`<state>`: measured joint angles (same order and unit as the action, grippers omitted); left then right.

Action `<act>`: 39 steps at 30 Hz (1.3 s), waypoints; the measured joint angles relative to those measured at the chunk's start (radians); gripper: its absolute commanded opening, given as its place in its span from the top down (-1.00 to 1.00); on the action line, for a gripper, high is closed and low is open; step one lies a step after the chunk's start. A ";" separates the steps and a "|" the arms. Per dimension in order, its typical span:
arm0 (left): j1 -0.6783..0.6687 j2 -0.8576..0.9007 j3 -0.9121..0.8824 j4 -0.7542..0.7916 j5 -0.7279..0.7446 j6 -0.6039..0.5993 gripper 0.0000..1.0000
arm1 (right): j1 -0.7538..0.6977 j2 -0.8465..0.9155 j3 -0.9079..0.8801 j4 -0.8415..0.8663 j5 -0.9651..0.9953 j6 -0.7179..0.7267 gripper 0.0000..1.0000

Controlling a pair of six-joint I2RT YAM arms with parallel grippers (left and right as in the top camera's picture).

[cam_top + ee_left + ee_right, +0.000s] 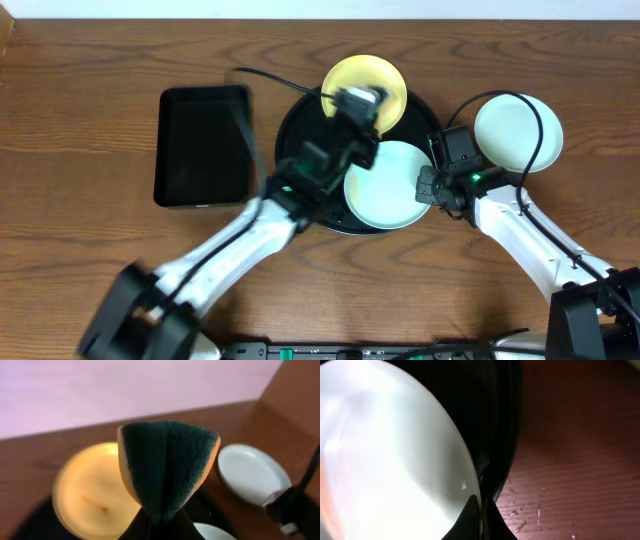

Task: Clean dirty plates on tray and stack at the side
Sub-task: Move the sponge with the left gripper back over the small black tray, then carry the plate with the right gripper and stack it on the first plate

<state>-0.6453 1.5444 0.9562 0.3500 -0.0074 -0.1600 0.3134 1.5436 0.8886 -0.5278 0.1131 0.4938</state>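
The round black tray [300, 130] holds a pale yellow plate [385, 80] at its far side and a light teal plate [385, 190] at its near right. A second teal plate [517, 130] lies on the table to the right. My left gripper [358, 105] hovers over the yellow plate, shut on a green-and-yellow sponge [167, 467]. The yellow plate [90, 492] shows an orange smear. My right gripper [430, 185] is shut on the right rim of the teal plate [385, 460] in the tray [495, 425], its fingers [482, 512] pinching the edge.
A smaller rectangular black tray [205, 145] lies left of the round tray. Water droplets lie on the wooden table [570, 485] beside the round tray. The left arm stretches across the tray from the lower left.
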 measured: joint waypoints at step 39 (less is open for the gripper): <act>0.684 -0.342 -0.001 -1.004 0.544 -0.045 0.85 | 0.558 0.039 0.179 0.458 1.210 -0.683 0.98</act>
<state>0.0387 1.2026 0.9554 -0.6544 0.5369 -0.2054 0.8719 1.5829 1.0679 -0.0700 1.3228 -0.1890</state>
